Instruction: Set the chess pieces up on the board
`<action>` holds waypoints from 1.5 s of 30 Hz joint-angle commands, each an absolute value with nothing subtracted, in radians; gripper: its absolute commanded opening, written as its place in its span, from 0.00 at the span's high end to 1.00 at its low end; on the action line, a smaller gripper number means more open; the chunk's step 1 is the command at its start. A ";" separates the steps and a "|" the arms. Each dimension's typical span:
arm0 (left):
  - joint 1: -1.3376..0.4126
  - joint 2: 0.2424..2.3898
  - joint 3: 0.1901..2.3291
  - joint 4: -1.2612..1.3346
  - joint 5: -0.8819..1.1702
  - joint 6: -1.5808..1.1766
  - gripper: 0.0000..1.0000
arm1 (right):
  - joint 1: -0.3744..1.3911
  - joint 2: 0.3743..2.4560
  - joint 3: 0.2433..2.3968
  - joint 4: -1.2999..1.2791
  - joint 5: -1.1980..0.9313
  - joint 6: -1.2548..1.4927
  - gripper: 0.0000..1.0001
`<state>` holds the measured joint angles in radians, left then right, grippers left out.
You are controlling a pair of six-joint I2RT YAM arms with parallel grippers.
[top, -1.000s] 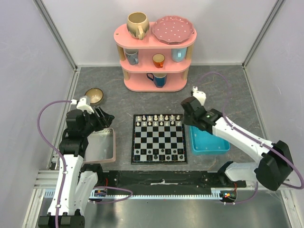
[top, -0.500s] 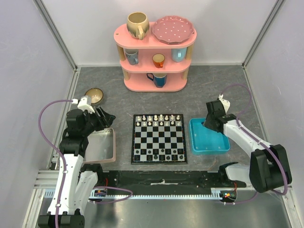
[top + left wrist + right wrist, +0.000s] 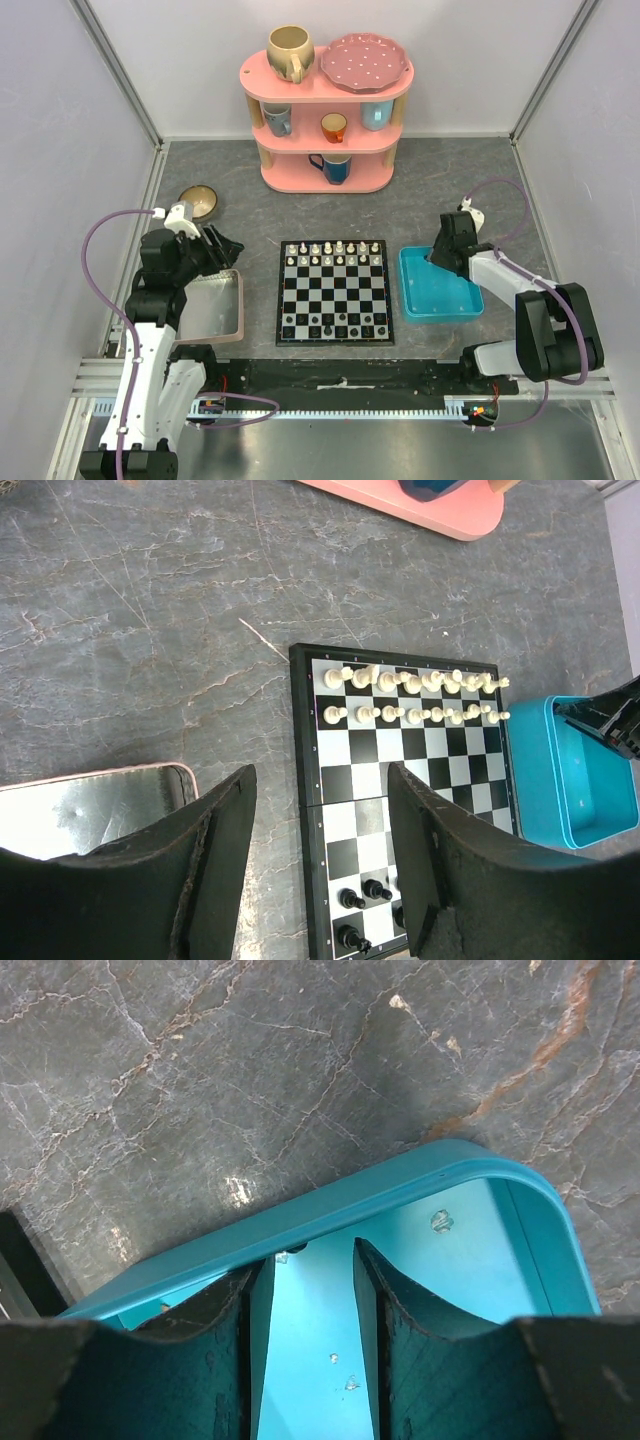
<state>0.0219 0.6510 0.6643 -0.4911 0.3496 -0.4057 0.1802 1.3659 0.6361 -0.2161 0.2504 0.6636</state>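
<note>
Piece retrieval appears to be in hand: white pieces [image 3: 333,253] fill the two far rows of the board [image 3: 335,290] at the centre of the counter [image 3: 450,190], and black pieces [image 3: 335,322] stand along most of the two near rows. The right jaws hang half open and empty over the far corner of the blue tray [image 3: 445,303]; the left jaws, wide and empty, hover left of the board. The next move calls for lowering astride a piece and closing gently.

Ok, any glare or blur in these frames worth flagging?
Top external: sharp, sheen on the pink-rimmed tray. Left wrist: that tray glares pale, the board crisp. Right wrist: bright specks on the blue tray, a glare patch on the table.
</note>
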 commanded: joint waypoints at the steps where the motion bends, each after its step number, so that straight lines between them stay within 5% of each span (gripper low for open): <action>1: 0.020 0.652 0.658 -0.448 0.382 -0.371 0.39 | 0.161 1.376 0.608 -0.095 0.227 0.641 0.56; 11: 0.021 0.657 0.658 -0.449 0.382 -0.370 0.39 | 0.149 1.405 0.565 -0.022 0.203 0.641 0.62; 26: 0.021 0.657 0.658 -0.446 0.383 -0.370 0.39 | 0.144 1.382 0.537 -0.018 0.189 0.658 0.89; 45: 0.021 0.666 0.650 -0.387 0.526 -0.364 0.40 | 0.146 1.054 0.552 -0.350 0.132 0.686 0.95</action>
